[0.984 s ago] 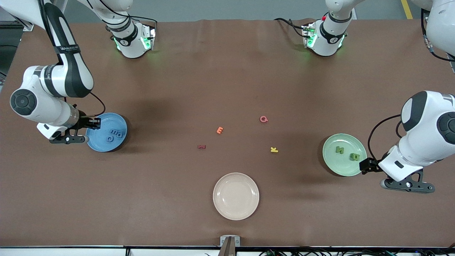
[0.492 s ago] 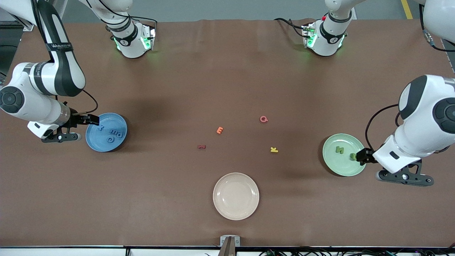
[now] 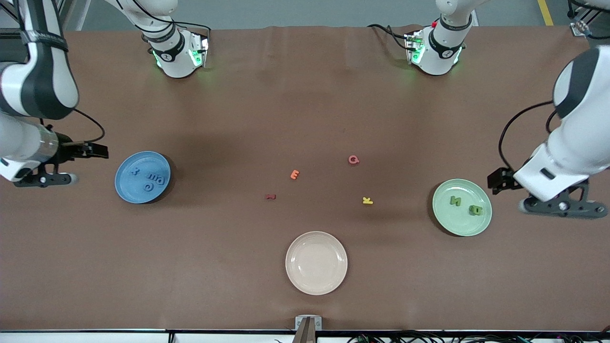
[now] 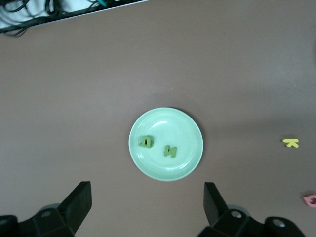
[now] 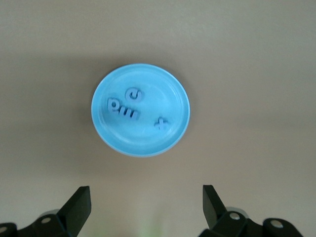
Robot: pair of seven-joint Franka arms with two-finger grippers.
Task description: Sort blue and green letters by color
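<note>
The right gripper (image 3: 97, 151) hung wide open over bare table beside the round blue plate (image 3: 125, 188) holding four blue letters (image 3: 148, 179). Mid-table lay orange E (image 3: 295, 175), pink G (image 3: 353, 159), yellow K (image 3: 367, 200) — chunky. Two green letters (image 3: 465, 205) sat in the glossy green plate (image 3: 443, 216); the left gripper (image 3: 498, 180) gaped beside it.

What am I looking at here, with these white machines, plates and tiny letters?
Two robot arms share a brown table. One picture looks down from a high camera across from them; the other two come from cameras on each arm's wrist. The left pincer hangs open and empty above the green plate, which holds two green letters. The right pincer hangs open and empty by the blue plate, which holds four blue letters. Mid-table lie orange, pink, dark red and yellow letters, plus a cream plate nearer the high camera.
</note>
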